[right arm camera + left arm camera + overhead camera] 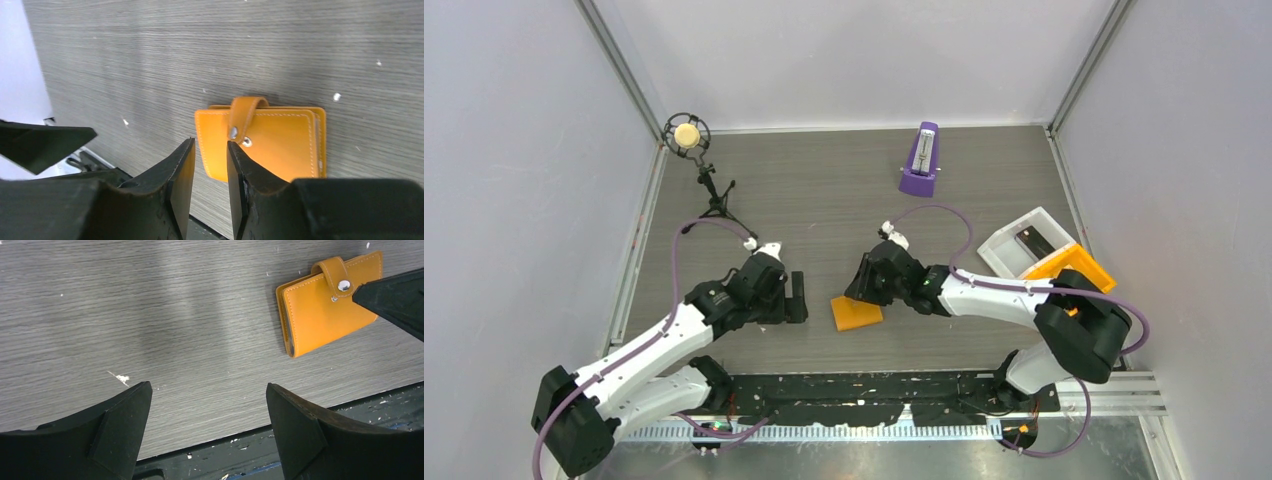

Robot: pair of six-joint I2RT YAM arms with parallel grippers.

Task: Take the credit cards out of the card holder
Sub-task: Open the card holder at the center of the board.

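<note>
The orange card holder (856,313) (327,307) (270,145) lies flat and folded on the table between the two arms. Its strap (242,115) curls up with its snap apart from the stud on the cover. No credit cards show at the holder. My right gripper (864,290) (210,142) hovers over the holder's back edge by the snap, its jaws a narrow gap apart with nothing between them. One of its fingers (395,295) reaches the strap in the left wrist view. My left gripper (796,297) (209,387) stands wide open and empty, left of the holder.
A white bin (999,250) with a black flat rectangle (1034,243) in it and an orange bin (1069,265) stand at the right. A purple metronome (921,160) is at the back, and a microphone on a stand (687,135) at the back left. Walls enclose the table.
</note>
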